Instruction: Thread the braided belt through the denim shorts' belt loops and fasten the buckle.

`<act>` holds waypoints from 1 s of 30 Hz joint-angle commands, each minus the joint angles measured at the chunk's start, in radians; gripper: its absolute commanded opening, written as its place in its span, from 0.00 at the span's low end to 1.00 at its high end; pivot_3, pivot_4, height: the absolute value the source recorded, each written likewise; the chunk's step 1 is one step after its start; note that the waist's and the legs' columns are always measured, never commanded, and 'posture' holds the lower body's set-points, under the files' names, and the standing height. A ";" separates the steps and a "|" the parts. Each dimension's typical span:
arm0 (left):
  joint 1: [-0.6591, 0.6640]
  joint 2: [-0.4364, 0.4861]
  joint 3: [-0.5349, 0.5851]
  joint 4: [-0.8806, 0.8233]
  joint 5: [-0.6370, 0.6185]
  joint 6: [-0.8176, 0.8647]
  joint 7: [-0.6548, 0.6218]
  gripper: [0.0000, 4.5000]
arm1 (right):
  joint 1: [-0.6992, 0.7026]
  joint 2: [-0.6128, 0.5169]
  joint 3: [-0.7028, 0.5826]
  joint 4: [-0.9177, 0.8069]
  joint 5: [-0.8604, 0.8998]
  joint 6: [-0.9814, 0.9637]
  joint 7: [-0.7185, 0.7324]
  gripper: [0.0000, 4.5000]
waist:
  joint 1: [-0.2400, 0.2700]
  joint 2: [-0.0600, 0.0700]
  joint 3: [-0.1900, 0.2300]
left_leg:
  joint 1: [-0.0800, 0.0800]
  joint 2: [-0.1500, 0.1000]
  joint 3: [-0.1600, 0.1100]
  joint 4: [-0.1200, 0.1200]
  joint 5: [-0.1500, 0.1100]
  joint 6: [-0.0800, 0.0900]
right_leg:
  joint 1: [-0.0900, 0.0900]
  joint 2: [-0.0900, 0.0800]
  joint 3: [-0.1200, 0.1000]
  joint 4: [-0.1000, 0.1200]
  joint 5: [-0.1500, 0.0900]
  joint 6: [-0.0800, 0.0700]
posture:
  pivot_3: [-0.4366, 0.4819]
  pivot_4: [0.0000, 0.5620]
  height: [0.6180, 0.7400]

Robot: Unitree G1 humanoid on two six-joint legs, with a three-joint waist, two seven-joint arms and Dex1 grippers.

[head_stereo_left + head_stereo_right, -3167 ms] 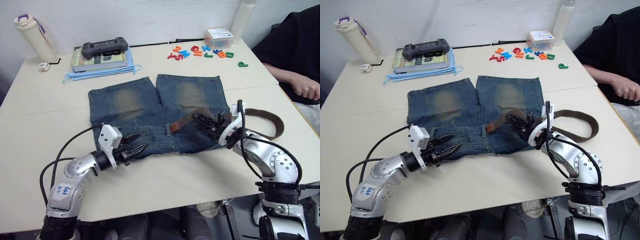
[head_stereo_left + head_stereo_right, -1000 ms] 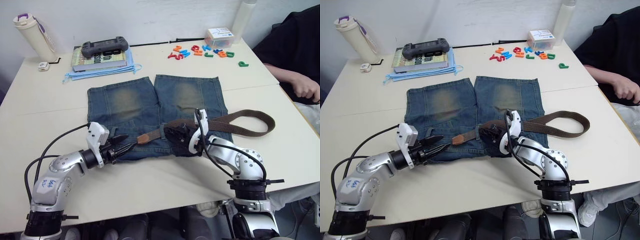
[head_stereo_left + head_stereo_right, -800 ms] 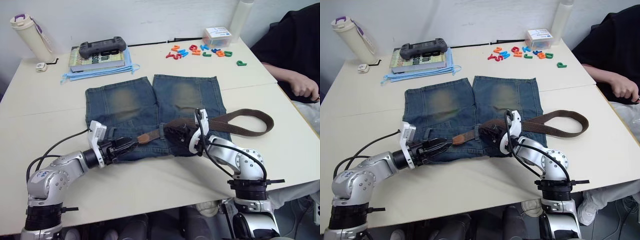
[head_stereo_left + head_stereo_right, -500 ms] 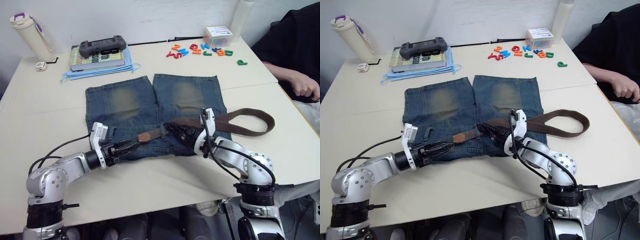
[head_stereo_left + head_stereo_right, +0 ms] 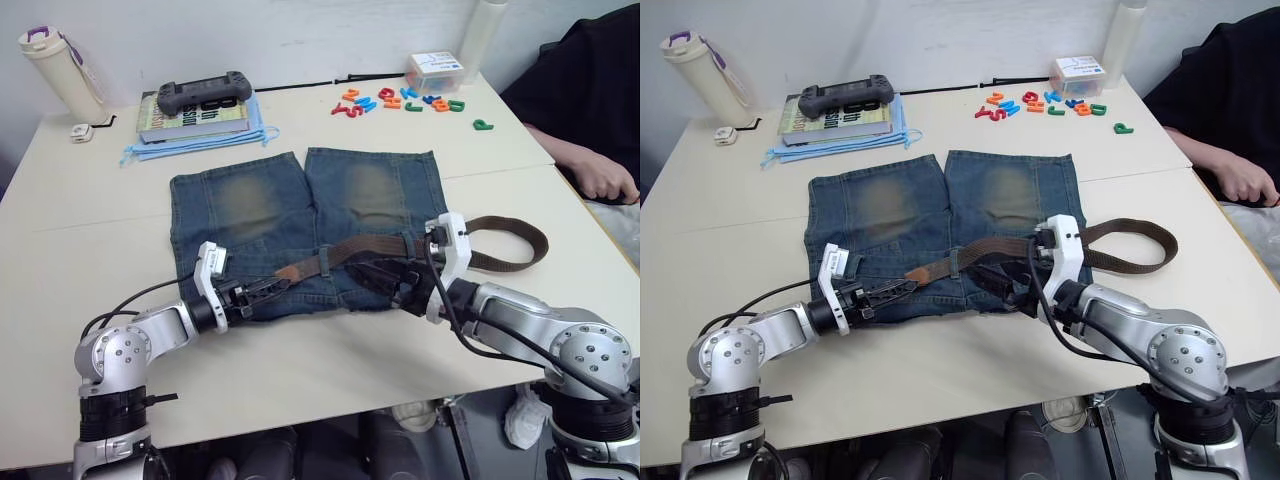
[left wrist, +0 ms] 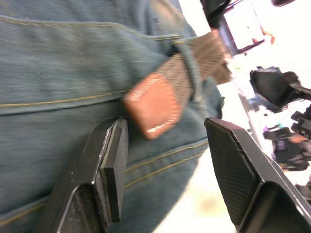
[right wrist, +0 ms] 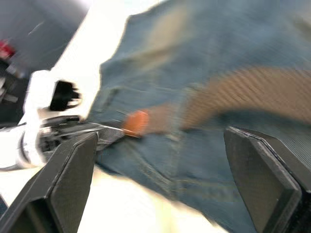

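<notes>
1. The denim shorts [image 5: 305,225] lie flat on the desk [image 5: 90,210], with the waistband toward the robot and the legs pointing away from it.
2. The braided belt [image 5: 370,246] lies across the waistband. Its tan leather tip [image 5: 287,270] rests left of the middle of the waistband, just past one of the belt loops [image 5: 324,261], and the strap passes under that loop.
3. To the right, the strap runs off the shorts onto the desk and bends into a loop [image 5: 520,240] beside the right leg of the shorts.
4. The buckle cannot be made out in these views.
5. The left gripper [image 5: 268,288] lies low over the waistband, just left of the tan tip. In the left wrist view its jaws are spread, with the tip [image 6: 154,103] between them and one finger [image 6: 112,170] close beside it; neither finger presses on the leather.
6. The right gripper [image 5: 385,275] is over the waistband, right of the middle and just in front of the strap. In the right wrist view its jaws are spread wide and hold nothing; the strap [image 7: 252,94] runs across beyond the fingertips.
7. At the far side of the desk are a game controller [image 5: 205,93] on a book [image 5: 190,118], a bottle [image 5: 52,62], coloured plastic letters [image 5: 400,100] and a small box [image 5: 435,72].
8. A person's hand [image 5: 605,182] rests at the right edge of the desk.
</notes>
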 commanded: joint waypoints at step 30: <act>-0.055 -0.075 0.058 0.030 -0.067 -0.019 0.116 0.01 | 0.143 0.085 0.188 0.052 -0.674 0.070 0.260 0.99 | 0.025 -0.004 -0.001 | 0.000 -0.001 0.000 0.005 0.000 -0.001 | 0.001 0.000 0.000 0.002 0.000 0.000 | 0.48 0.27 0.93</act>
